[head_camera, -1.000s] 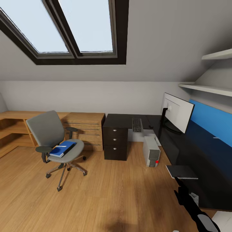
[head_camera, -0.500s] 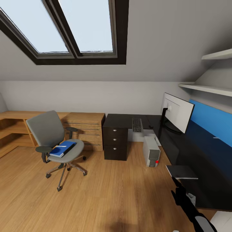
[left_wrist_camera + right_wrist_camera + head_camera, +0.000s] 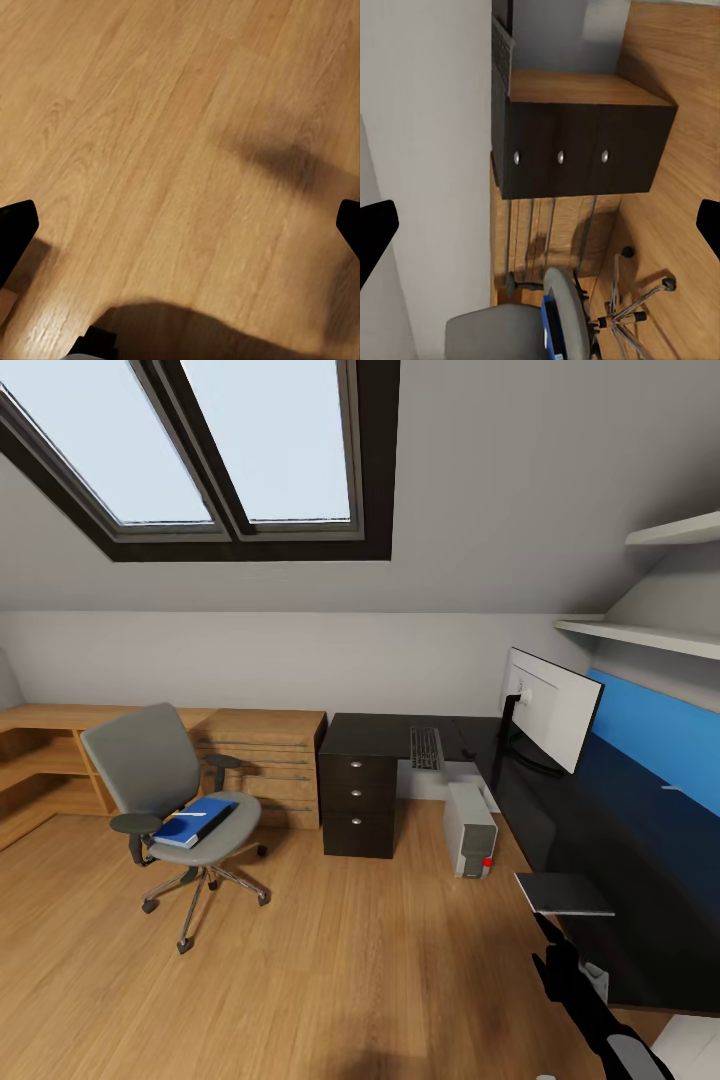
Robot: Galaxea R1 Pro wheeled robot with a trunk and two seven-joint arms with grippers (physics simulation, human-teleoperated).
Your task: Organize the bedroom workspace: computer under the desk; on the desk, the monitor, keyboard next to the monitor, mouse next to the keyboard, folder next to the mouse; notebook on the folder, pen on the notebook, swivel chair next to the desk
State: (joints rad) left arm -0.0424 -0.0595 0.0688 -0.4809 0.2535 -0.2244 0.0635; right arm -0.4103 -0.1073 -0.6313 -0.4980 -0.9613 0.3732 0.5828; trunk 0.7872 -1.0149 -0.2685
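Note:
The grey swivel chair stands on the floor left of the desk, with the blue folder on its seat. A thin white object lies on the folder. On the black desk top are the monitor and the keyboard. The computer sits under the desk. My right gripper hovers open near the desk's front edge; its wrist view shows the chair and folder. My left gripper is open over bare floor. I cannot make out the mouse, notebook or pen.
A dark three-drawer unit holds up the desk's left end, with a low oak chest beside it. A flat dark grey slab lies at the desk's near edge. Wall shelves hang above the desk. Wooden floor lies open ahead.
My right arm has dropped slightly lower and nearer the camera since a second ago. Everything else is as it was.

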